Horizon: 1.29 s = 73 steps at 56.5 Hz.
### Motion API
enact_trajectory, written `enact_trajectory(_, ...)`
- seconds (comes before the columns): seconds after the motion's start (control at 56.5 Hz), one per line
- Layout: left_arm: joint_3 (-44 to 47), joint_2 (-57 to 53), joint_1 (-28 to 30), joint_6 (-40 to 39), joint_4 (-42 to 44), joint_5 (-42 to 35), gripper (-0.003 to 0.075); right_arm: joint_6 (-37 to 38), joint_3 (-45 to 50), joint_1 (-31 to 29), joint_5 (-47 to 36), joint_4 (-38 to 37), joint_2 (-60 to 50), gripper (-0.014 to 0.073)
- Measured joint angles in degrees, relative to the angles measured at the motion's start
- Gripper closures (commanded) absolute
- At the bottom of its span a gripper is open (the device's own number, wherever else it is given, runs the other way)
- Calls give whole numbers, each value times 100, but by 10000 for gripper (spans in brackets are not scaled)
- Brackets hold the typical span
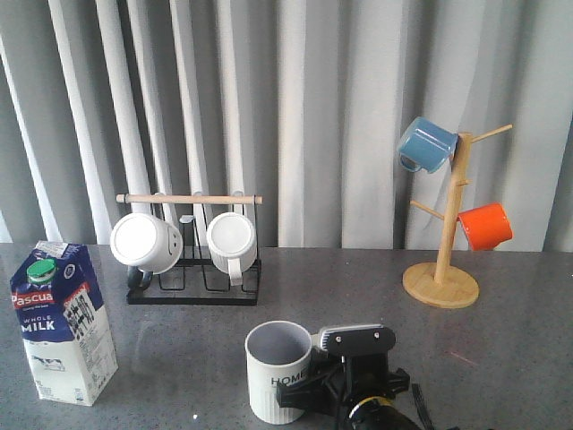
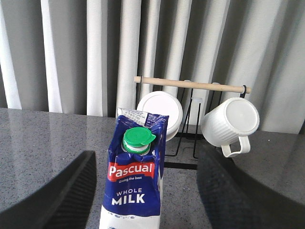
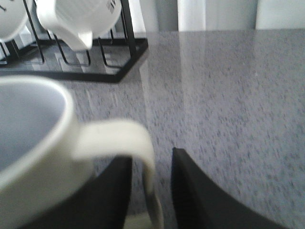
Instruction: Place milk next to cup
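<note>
The milk [image 1: 63, 322] stands upright at the table's front left, far from the cup. In the left wrist view the milk [image 2: 138, 186] stands between the wide-open fingers of my left gripper [image 2: 147, 160], which do not touch it. The left gripper does not show in the front view. The cup [image 1: 278, 369], cream-white with "HOME" lettering, stands upright at the front centre. My right gripper [image 1: 311, 391] is at the cup's right side. In the right wrist view its jaws [image 3: 151, 167] straddle the cup's handle [image 3: 143, 152] with a small gap on each side.
A black rack [image 1: 192, 285] with a wooden bar holds two plain white mugs [image 1: 148, 242] at the back left. A wooden mug tree [image 1: 440, 282] at the back right carries a blue mug [image 1: 427, 143] and an orange mug [image 1: 484, 226]. A curtain hangs behind the table.
</note>
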Motion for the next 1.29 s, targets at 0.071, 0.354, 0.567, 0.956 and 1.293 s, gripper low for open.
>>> enact_trajectory(0.071,0,0,0,0,0,0,270,0,219,0,8,-91,-60,261)
enact_trajectory(0.354,0,0,0,0,0,0,270,20,1447,-183,30,-1139,-1080,260)
enact_trajectory(0.567,0,0,0,0,0,0,270,166,1854,-972,587,-2130,-2507,263)
enact_trajectory(0.956,0,0,0,0,0,0,270,1139,1887,-1860,1735,-3317,-5727,603)
enact_trajectory(1.293,0,0,0,0,0,0,270,1047,1917,-1867,2267,-3367,-6851,602)
